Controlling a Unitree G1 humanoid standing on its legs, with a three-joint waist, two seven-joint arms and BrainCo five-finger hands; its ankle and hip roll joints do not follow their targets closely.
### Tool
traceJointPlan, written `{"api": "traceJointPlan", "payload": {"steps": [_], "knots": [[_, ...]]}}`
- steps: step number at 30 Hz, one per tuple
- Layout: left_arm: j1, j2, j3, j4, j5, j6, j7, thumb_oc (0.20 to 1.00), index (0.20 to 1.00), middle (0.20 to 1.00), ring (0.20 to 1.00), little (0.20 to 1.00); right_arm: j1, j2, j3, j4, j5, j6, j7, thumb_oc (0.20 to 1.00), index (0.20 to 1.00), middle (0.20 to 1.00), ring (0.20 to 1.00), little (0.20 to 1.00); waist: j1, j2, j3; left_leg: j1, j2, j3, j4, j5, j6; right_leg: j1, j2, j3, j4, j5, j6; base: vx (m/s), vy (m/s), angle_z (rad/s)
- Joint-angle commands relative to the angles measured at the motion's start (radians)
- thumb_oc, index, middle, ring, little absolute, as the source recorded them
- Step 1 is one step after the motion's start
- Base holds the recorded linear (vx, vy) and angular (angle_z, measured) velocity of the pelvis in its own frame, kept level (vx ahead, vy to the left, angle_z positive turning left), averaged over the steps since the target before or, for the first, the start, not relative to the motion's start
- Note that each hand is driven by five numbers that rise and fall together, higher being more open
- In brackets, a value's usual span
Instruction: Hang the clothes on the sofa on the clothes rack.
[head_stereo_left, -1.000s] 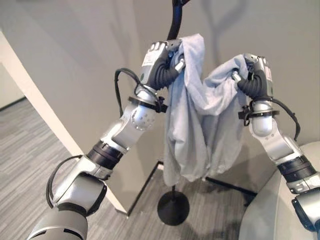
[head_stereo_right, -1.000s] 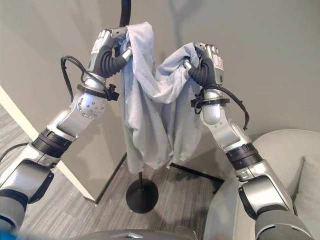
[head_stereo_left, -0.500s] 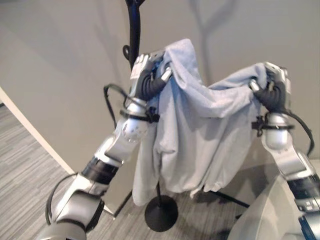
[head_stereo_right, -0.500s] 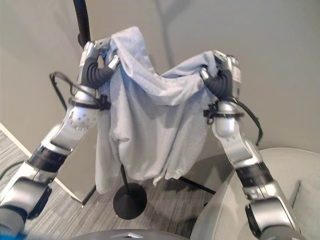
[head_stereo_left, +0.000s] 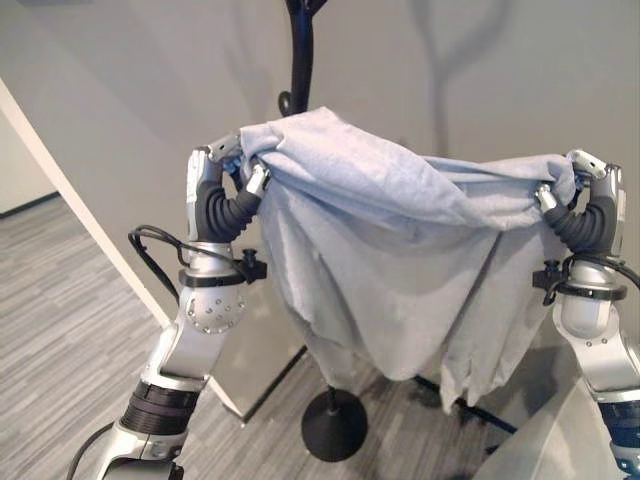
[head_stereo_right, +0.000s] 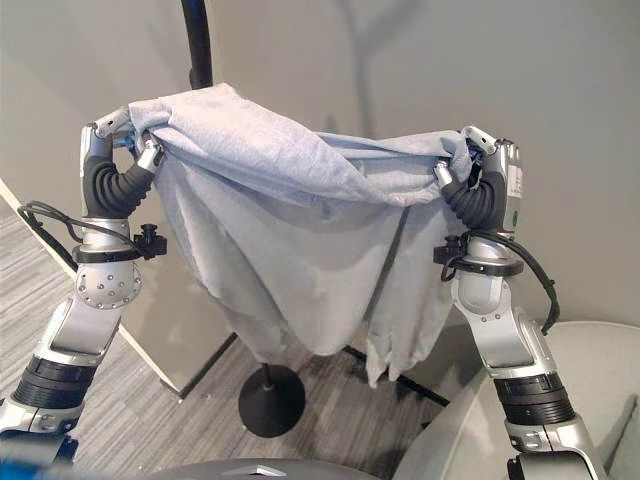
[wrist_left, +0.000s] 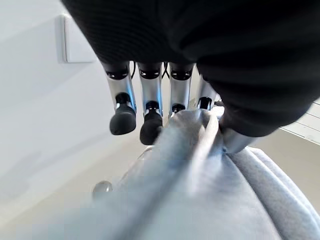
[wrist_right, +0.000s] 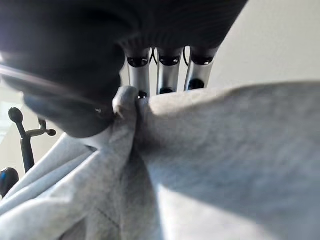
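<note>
A light grey garment (head_stereo_left: 400, 250) hangs stretched wide between my two raised hands, its lower part drooping in front of the black clothes rack (head_stereo_left: 300, 50). My left hand (head_stereo_left: 222, 185) is shut on the garment's left end, the cloth (wrist_left: 200, 190) pinched between thumb and fingers. At the other end my right hand (head_stereo_right: 480, 180) is shut on the cloth (wrist_right: 210, 165) bunched at its fingers. The rack's pole rises behind the cloth's top edge, and its round base (head_stereo_left: 333, 438) stands on the floor below.
A pale wall (head_stereo_left: 120, 100) stands close behind the rack. The white edge of a wall shows at the left. Grey striped carpet (head_stereo_left: 60, 330) covers the floor. The light sofa's edge (head_stereo_right: 590, 360) shows at the lower right.
My hands have moved apart, pulling the garment from a sagging drape into a wide taut span. The left hand has moved away from the pole. The camera has also shifted.
</note>
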Motion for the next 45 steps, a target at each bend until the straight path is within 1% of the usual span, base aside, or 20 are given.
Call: {"api": "traceJointPlan", "payload": {"steps": [1, 4, 6, 7, 8, 12, 13, 15, 16, 23, 26, 33, 39, 41, 43, 44, 45], "knots": [[-0.081, 0.059, 0.065, -0.010, 0.016, -0.040, 0.038, 0.200, 0.200, 0.200, 0.200, 0.200, -0.082, -0.007, -0.011, -0.013, 0.005, -0.056, -0.007, 0.200, 0.200, 0.200, 0.200, 0.200, 0.013, -0.034, -0.029, 0.010, 0.015, 0.087, 0.012, -0.060, -0.025, 0.014, -0.060, -0.019, 0.011, -0.054, 0.063, 0.01, 0.008, 0.11], [-0.073, 0.065, 0.075, -0.026, 0.020, -0.043, 0.044, 0.200, 0.200, 0.200, 0.200, 0.200, -0.105, -0.004, 0.006, -0.084, -0.003, -0.075, 0.007, 0.200, 0.200, 0.200, 0.200, 0.200, 0.020, -0.032, -0.029, 0.010, 0.012, 0.084, 0.012, -0.062, -0.025, 0.017, -0.065, -0.025, 0.011, -0.053, 0.063, 0.01, 0.004, 0.07], [-0.068, 0.066, 0.078, -0.036, 0.025, -0.044, 0.051, 0.200, 0.200, 0.200, 0.200, 0.200, -0.144, 0.000, 0.046, -0.119, -0.006, -0.083, 0.024, 0.200, 0.200, 0.200, 0.200, 0.200, 0.030, -0.032, -0.032, 0.017, 0.012, 0.082, 0.012, -0.072, -0.024, 0.023, -0.065, -0.027, 0.012, -0.062, 0.064, 0.02, -0.002, 0.02], [-0.065, 0.063, 0.081, -0.044, 0.027, -0.044, 0.055, 0.200, 0.200, 0.200, 0.200, 0.200, -0.168, 0.005, 0.071, -0.131, 0.000, -0.088, 0.034, 0.200, 0.200, 0.200, 0.200, 0.200, 0.034, -0.032, -0.029, 0.014, 0.009, 0.082, 0.012, -0.063, -0.023, 0.021, -0.069, -0.030, 0.011, -0.053, 0.064, 0.03, 0.001, 0.02], [-0.061, 0.064, 0.081, -0.048, 0.027, -0.046, 0.057, 0.200, 0.200, 0.200, 0.200, 0.200, -0.181, 0.008, 0.091, -0.133, 0.007, -0.090, 0.043, 0.200, 0.200, 0.200, 0.200, 0.200, 0.041, -0.032, -0.031, 0.019, 0.010, 0.081, 0.012, -0.073, -0.024, 0.027, -0.068, -0.033, 0.011, -0.062, 0.065, -0.01, 0.005, 0.04], [-0.067, 0.067, 0.081, -0.047, 0.026, -0.047, 0.063, 0.200, 0.200, 0.200, 0.200, 0.200, -0.221, 0.005, 0.137, -0.122, 0.020, -0.091, 0.064, 0.200, 0.200, 0.200, 0.200, 0.200, 0.055, -0.035, -0.025, 0.012, 0.007, 0.075, 0.012, -0.062, -0.023, 0.027, -0.074, -0.045, 0.011, -0.056, 0.065, -0.01, 0.004, 0.16], [-0.070, 0.067, 0.078, -0.045, 0.025, -0.049, 0.065, 0.200, 0.200, 0.200, 0.200, 0.200, -0.242, 0.006, 0.160, -0.115, 0.025, -0.091, 0.077, 0.200, 0.200, 0.200, 0.200, 0.200, 0.064, -0.036, -0.025, 0.013, 0.008, 0.070, 0.012, -0.071, -0.025, 0.033, -0.073, -0.050, 0.011, -0.066, 0.066, 0.03, -0.004, 0.14], [-0.072, 0.066, 0.072, -0.040, 0.020, -0.049, 0.063, 0.200, 0.200, 0.200, 0.200, 0.200, -0.264, 0.008, 0.189, -0.097, 0.034, -0.089, 0.091, 0.200, 0.200, 0.200, 0.200, 0.200, 0.077, -0.039, -0.022, 0.009, 0.007, 0.062, 0.012, -0.068, -0.027, 0.037, -0.074, -0.060, 0.011, -0.068, 0.066, 0.02, 0.002, 0.14], [-0.070, 0.065, 0.068, -0.037, 0.016, -0.050, 0.058, 0.200, 0.200, 0.200, 0.200, 0.200, -0.273, 0.013, 0.206, -0.081, 0.044, -0.086, 0.105, 0.200, 0.200, 0.200, 0.200, 0.200, 0.092, -0.042, -0.018, 0.003, 0.006, 0.052, 0.012, -0.065, -0.028, 0.037, -0.075, -0.070, 0.012, -0.067, 0.065, 0.00, 0.007, 0.19], [-0.092, 0.064, 0.054, -0.012, 0.009, -0.048, 0.057, 0.200, 0.200, 0.200, 0.200, 0.200, -0.317, 0.020, 0.234, -0.021, 0.071, -0.078, 0.122, 0.200, 0.200, 0.200, 0.200, 0.200, 0.125, -0.052, -0.014, -0.019, -0.001, 0.012, 0.012, -0.057, -0.034, 0.046, -0.078, -0.120, 0.012, -0.073, 0.064, 0.00, -0.002, 0.30], [-0.142, 0.078, 0.023, 0.026, 0.015, -0.043, 0.053, 0.200, 0.200, 0.200, 0.200, 0.200, -0.360, 0.012, 0.243, 0.010, 0.062, -0.066, 0.110, 0.200, 0.200, 0.200, 0.200, 0.200, 0.133, -0.052, -0.018, -0.027, -0.004, -0.006, 0.012, -0.052, -0.037, 0.052, -0.078, -0.140, 0.012, -0.077, 0.064, 0.01, -0.006, 0.13], [-0.256, 0.128, -0.032, 0.079, 0.043, -0.035, 0.060, 0.200, 0.200, 0.200, 0.200, 0.200, -0.423, -0.013, 0.235, 0.064, 0.050, -0.049, 0.061, 0.200, 0.200, 0.200, 0.200, 0.200, 0.124, -0.045, -0.024, -0.037, -0.006, -0.018, 0.012, -0.048, -0.040, 0.052, -0.079, -0.155, 0.012, -0.080, 0.066, 0.00, 0.001, 0.03], [-0.327, 0.157, -0.067, 0.121, 0.056, -0.028, 0.068, 0.200, 0.200, 0.200, 0.200, 0.200, -0.458, -0.036, 0.224, 0.112, 0.050, -0.032, 0.028, 0.200, 0.200, 0.200, 0.200, 0.200, 0.105, -0.039, -0.030, -0.032, -0.006, -0.007, 0.012, -0.052, -0.040, 0.053, -0.082, -0.149, 0.011, -0.080, 0.068, 0.00, 0.001, 0.01], [-0.386, 0.184, -0.103, 0.182, 0.063, -0.012, 0.075, 0.200, 0.200, 0.200, 0.200, 0.200, -0.520, -0.073, 0.251, 0.179, 0.068, -0.013, 0.026, 0.200, 0.200, 0.200, 0.200, 0.200, 0.098, -0.040, -0.039, -0.026, -0.004, 0.000, 0.012, -0.057, -0.040, 0.054, -0.082, -0.144, 0.011, -0.080, 0.071, 0.00, 0.000, 0.00], [-0.415, 0.195, -0.116, 0.212, 0.062, -0.009, 0.080, 0.200, 0.200, 0.200, 0.200, 0.200, -0.551, -0.078, 0.266, 0.213, 0.085, -0.010, 0.027, 0.200, 0.200, 0.200, 0.200, 0.200, 0.097, -0.041, -0.038, -0.025, -0.003, 0.003, 0.012, -0.058, -0.040, 0.054, -0.081, -0.141, 0.011, -0.079, 0.071, 0.00, 0.000, 0.00], [-0.481, 0.210, -0.167, 0.289, 0.049, 0.000, 0.082, 0.200, 0.200, 0.200, 0.200, 0.200, -0.611, -0.098, 0.304, 0.291, 0.128, 0.000, 0.034, 0.200, 0.200, 0.200, 0.200, 0.200, 0.094, -0.041, -0.039, -0.023, -0.003, 0.007, 0.012, -0.057, -0.041, 0.053, -0.081, -0.139, 0.011, -0.077, 0.073, 0.00, 0.000, 0.00], [-0.500, 0.213, -0.183, 0.316, 0.038, 0.004, 0.082, 0.200, 0.200, 0.200, 0.200, 0.200, -0.636, -0.103, 0.324, 0.322, 0.144, 0.005, 0.039, 0.200, 0.200, 0.200, 0.200, 0.200, 0.092, -0.042, -0.042, -0.021, -0.003, 0.009, 0.012, -0.057, -0.042, 0.053, -0.081, -0.139, 0.011, -0.077, 0.074, 0.00, 0.000, 0.00]]}}
